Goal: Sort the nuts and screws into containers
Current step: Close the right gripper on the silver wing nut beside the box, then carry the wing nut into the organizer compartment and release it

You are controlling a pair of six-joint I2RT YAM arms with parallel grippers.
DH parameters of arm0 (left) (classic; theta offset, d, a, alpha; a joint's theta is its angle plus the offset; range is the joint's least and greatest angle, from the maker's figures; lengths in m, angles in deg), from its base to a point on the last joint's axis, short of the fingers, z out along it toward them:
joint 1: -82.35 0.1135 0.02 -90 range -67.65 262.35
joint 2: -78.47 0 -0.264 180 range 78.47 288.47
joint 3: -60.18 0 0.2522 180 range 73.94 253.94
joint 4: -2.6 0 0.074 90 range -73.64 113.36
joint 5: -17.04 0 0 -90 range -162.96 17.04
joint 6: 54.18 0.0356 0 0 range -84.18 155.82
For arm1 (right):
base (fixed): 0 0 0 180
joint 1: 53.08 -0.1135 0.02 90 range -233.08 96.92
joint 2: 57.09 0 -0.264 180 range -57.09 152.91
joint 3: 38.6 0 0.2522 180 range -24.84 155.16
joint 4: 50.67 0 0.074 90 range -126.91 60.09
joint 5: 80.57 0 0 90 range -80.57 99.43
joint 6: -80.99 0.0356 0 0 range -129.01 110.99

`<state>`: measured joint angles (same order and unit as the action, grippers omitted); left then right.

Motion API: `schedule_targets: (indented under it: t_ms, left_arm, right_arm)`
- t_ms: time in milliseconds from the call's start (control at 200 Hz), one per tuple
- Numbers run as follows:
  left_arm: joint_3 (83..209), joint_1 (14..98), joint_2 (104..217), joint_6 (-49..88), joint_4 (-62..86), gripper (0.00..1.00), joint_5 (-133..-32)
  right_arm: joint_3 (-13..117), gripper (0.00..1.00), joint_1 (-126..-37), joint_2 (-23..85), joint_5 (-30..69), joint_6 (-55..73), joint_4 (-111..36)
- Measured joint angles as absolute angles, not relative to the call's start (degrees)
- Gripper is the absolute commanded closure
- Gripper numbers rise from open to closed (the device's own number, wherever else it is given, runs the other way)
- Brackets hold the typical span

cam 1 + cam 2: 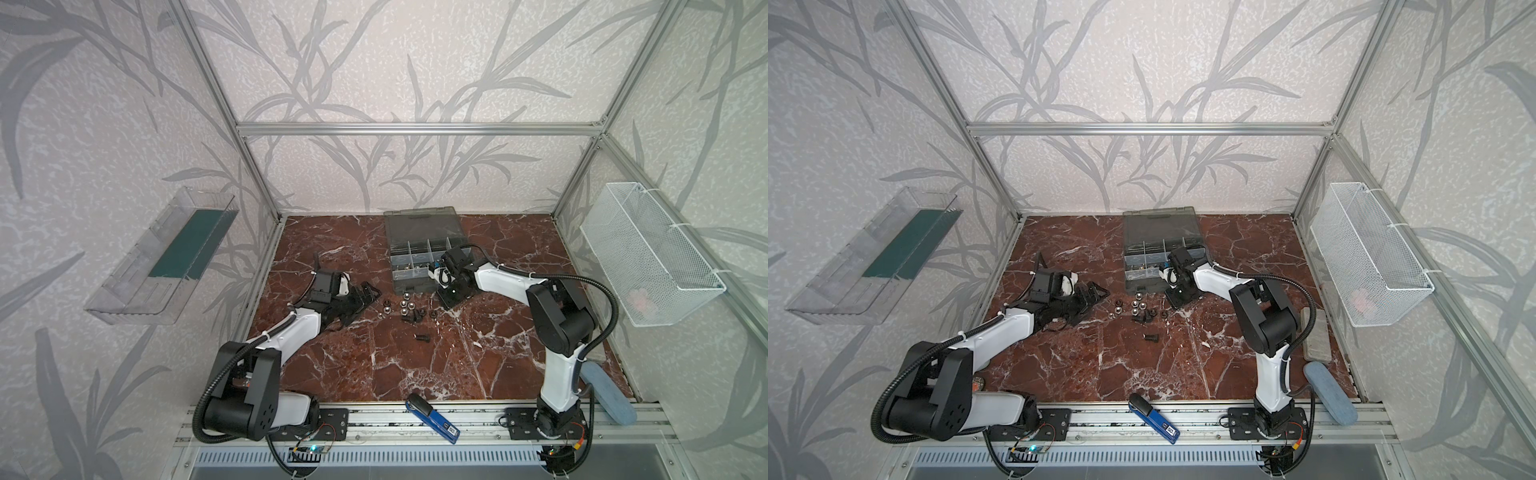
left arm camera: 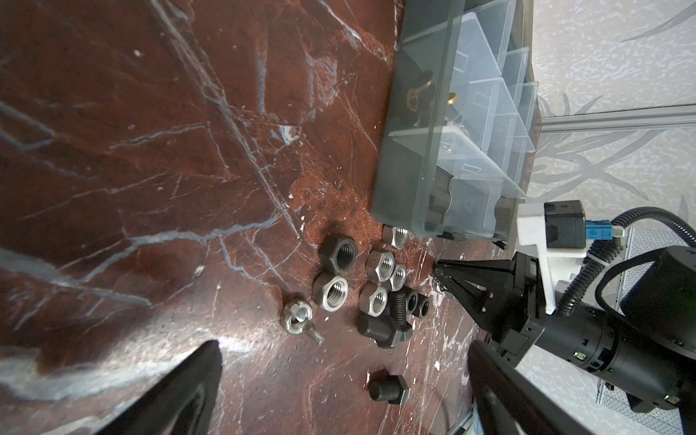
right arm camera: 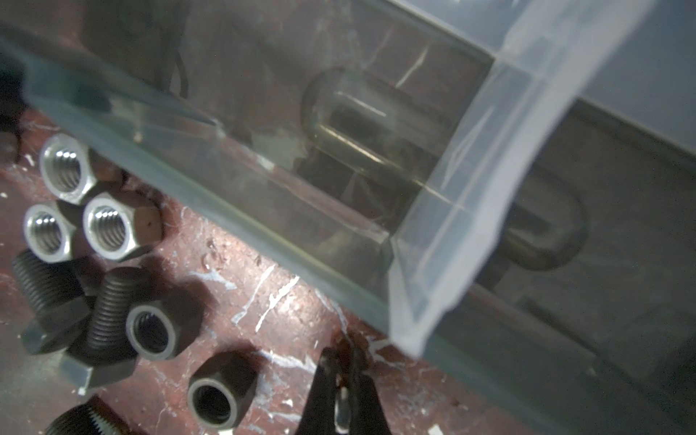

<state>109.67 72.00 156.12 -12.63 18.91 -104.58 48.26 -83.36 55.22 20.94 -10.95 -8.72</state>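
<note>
My right hand [image 3: 344,361] sat low on the worktop [image 2: 150,169] with its tips pressed together, just beside the front wall of the containers [image 2: 406,158]. My left hand [image 1: 365,294] hung spread wide near the loose parts. The nuts [image 2: 381,263] and screws [image 2: 389,388] lay on the worktop in front of that wall, one nut just beside it. I judged the pick wanted a straight lift first, high enough to clear the wall, then a short carry over one cell without brushing the rest. I could not tell whether anything sat between the tips, because the wrist view blurred there. The smoky wall hid most of what the cells held.
</note>
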Motion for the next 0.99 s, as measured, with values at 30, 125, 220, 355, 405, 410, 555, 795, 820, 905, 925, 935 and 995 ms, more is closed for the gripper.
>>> schedule_targets:
  t_ms: [30, 125, 220, 355, 405, 410, 555, 795, 820, 905, 925, 935, 995]
  left_arm:
    - [109.7, 72.0, 156.1, -12.6, 18.9, 0.00, -104.6]
    - [109.7, 72.0, 156.1, -12.6, 18.9, 0.00, -104.6]
    - [109.7, 72.0, 156.1, -12.6, 18.9, 0.01, -104.6]
    - [109.7, 72.0, 156.1, -12.7, 18.8, 0.01, -104.6]
    - [109.7, 72.0, 156.1, -12.7, 18.6, 0.00, -104.7]
    - [109.7, 72.0, 156.1, -12.7, 18.6, 0.00, -104.7]
    - [109.7, 72.0, 156.1, -12.8, 18.2, 0.01, -104.7]
    - [109.7, 72.0, 156.1, -12.7, 18.1, 0.00, -104.8]
    - [109.7, 72.0, 156.1, -12.7, 18.0, 0.01, -104.8]
    - [109.7, 72.0, 156.1, -12.8, 18.0, 0.00, -104.8]
    - [109.7, 72.0, 156.1, -12.7, 18.0, 0.00, -104.8]
    - [109.7, 72.0, 156.1, -12.7, 18.0, 0.01, -104.8]
    - [109.7, 72.0, 156.1, -12.8, 18.0, 0.00, -104.8]
  right_arm:
    - [48.3, 1.00, -83.4, 55.2, 20.9, -10.9, -8.7]
    - [48.1, 1.00, -83.4, 54.8, 21.1, -10.7, -8.3]
    - [48.3, 1.00, -83.3, 53.3, 22.1, -10.5, -7.3]
    - [52.0, 1.00, -83.4, 49.8, 24.1, -10.1, -5.1]
    - [54.7, 1.00, -83.4, 48.8, 24.9, -9.9, -5.2]
    - [54.9, 1.00, -83.4, 48.8, 24.9, -9.9, -5.2]
    - [62.0, 1.00, -83.4, 48.1, 25.5, -9.3, -7.9]
    - [72.5, 1.00, -83.4, 55.7, 22.5, -7.8, -11.5]
    - [73.2, 1.00, -83.4, 56.9, 22.0, -7.5, -11.8]
    - [74.7, 1.00, -83.4, 60.4, 19.9, -6.9, -12.7]
    - [74.8, 1.00, -83.4, 61.1, 19.5, -6.7, -13.0]
    - [74.8, 1.00, -83.4, 61.4, 19.2, -6.7, -13.1]
    - [74.8, 1.00, -83.3, 63.0, 18.0, -6.2, -13.5]
